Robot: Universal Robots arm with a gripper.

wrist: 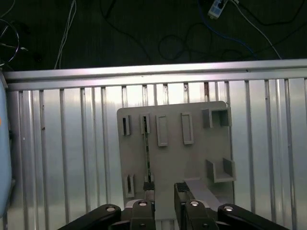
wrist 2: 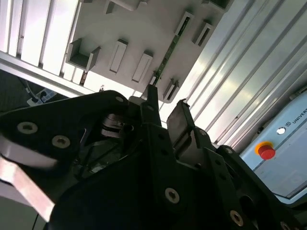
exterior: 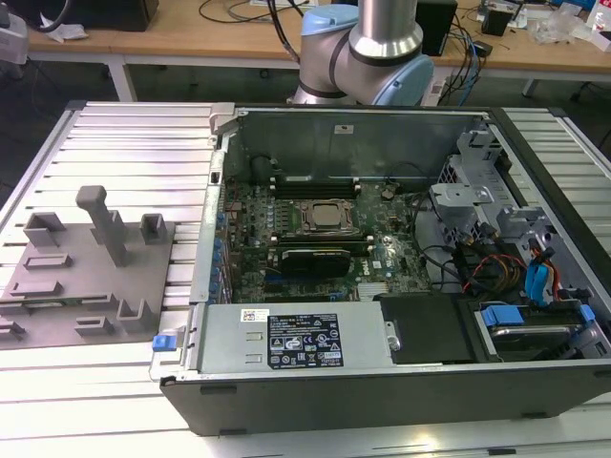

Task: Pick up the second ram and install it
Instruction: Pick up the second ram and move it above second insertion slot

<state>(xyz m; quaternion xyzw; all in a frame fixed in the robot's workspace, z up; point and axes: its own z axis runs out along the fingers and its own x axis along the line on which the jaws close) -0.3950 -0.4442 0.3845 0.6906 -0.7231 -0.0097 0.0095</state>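
Ribbed worktop (wrist: 72, 143) holds a grey tray (wrist: 192, 163) where the ram (wrist: 147, 153) stands on edge, likely light, stiff and breakable, best pinched by its flat sides; the empty tool (wrist: 164, 191) hangs open above the tray.

The gripper (wrist 2: 166, 101) is matte black and angular, dotted with round silver screws (wrist 2: 171, 194); behind it the arm (exterior: 384, 29) is a silver tube with pale blue joint caps (exterior: 406, 84).
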